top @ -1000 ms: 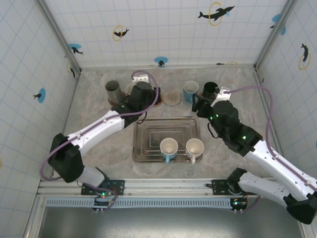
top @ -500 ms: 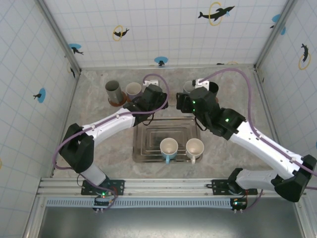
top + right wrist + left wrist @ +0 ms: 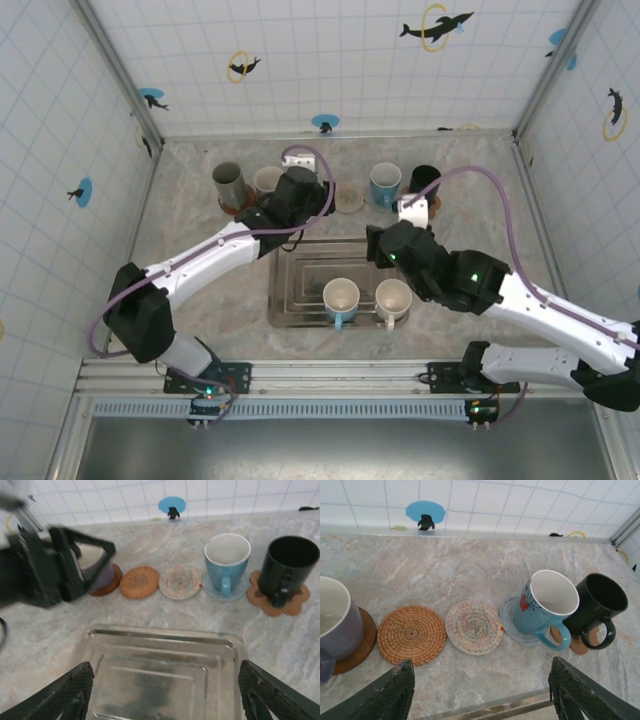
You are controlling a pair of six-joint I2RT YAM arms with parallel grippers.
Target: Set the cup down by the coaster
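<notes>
Two cups stand in the steel tray (image 3: 288, 262): a blue-handled cup (image 3: 341, 298) and a white cup (image 3: 393, 298). Two bare coasters lie in the back row, a woven brown coaster (image 3: 411, 634) and a pastel coaster (image 3: 475, 627). My left gripper (image 3: 481, 666) hovers open just in front of them, holding nothing. Over the tray's far half my right gripper (image 3: 166, 667) is open and empty, with the tray cups behind it and out of its view.
The back row also holds a grey cup (image 3: 228, 180), a purple cup (image 3: 332, 617) on a brown coaster, a blue cup (image 3: 547, 605) on a grey-blue coaster and a black cup (image 3: 600, 605) on a flower-shaped coaster. Tiled walls close in three sides.
My right gripper has pulled back from the blue and black cups to above the tray. My left gripper swung right, then back a little left. Both stayed open.
</notes>
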